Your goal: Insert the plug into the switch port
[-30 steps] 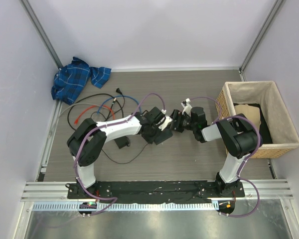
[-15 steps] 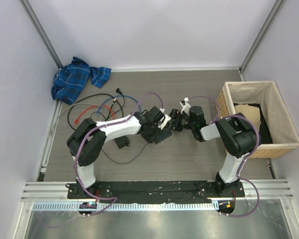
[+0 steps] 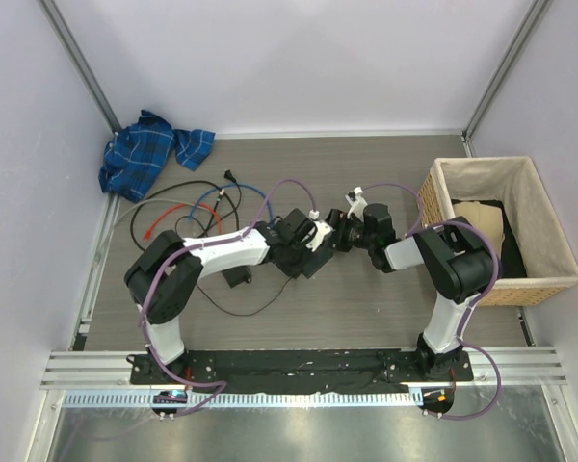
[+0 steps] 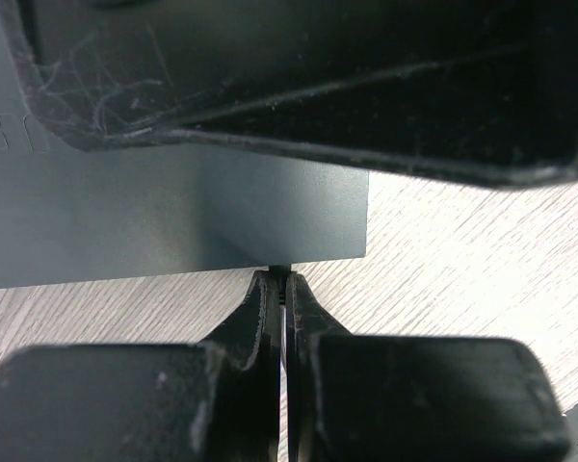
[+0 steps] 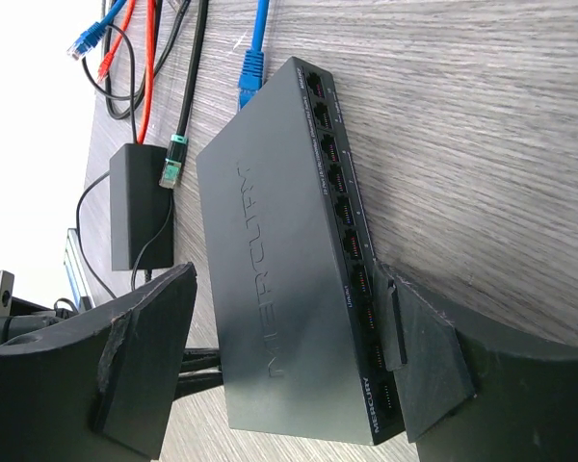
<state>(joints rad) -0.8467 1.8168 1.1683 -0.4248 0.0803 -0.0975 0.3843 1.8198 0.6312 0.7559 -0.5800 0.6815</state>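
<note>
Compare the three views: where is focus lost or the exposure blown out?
Left wrist: the close fingers are soft, the table grain crisper. Right wrist: top-left corner blown white, switch lettering sharp. Top external: even light, glare along the front rail.

1. Switch box (image 5: 270, 250), top face: the brand word "MERCURY" in large letters of the same dark grey as the casing. It runs lengthwise down the middle of the face, parallel to the long edges.
2. Same box, long edge carrying the row of ports (image 5: 339, 207): "MERCURY" again, in small pale print at the end of that edge nearest the camera.
3. Same edge: a short pale marking stands beside each port, too small to read.
4. Left wrist view: faint marks (image 4: 2, 135) at the left border of the dark grey casing, not legible.
</note>
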